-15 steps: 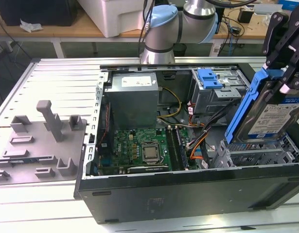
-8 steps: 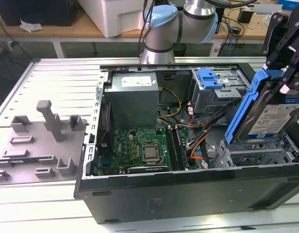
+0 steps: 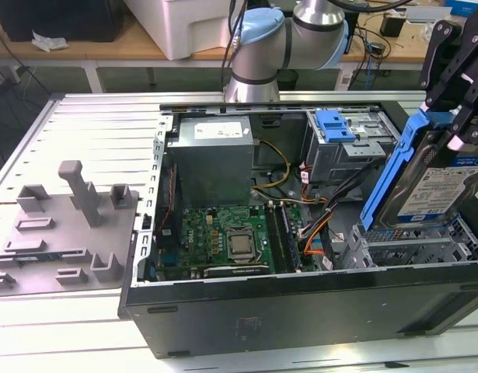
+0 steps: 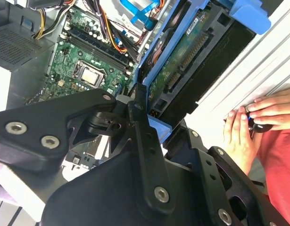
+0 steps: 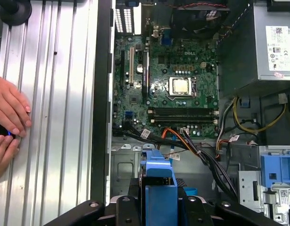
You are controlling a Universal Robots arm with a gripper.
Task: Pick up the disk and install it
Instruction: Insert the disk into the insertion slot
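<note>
Pinching disk point(image 3: 429, 186) w/ gripper point(image 3: 456, 128) at carrier point(image 3: 392, 167) top, tilted just above drive cage point(image 3: 409, 249). Prob. heavy, rigid, shock-sensitive; best held by carrier edges.

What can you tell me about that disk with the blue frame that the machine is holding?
The disk is a flat silver metal slab with a white-and-blue label, framed by a blue plastic bracket. In the second wrist view its underside shows a green circuit board. The gripper is shut on its upper end, holding it steeply tilted over the open computer case, lower end at the metal drive cage. Whether they touch cannot be told.
</note>
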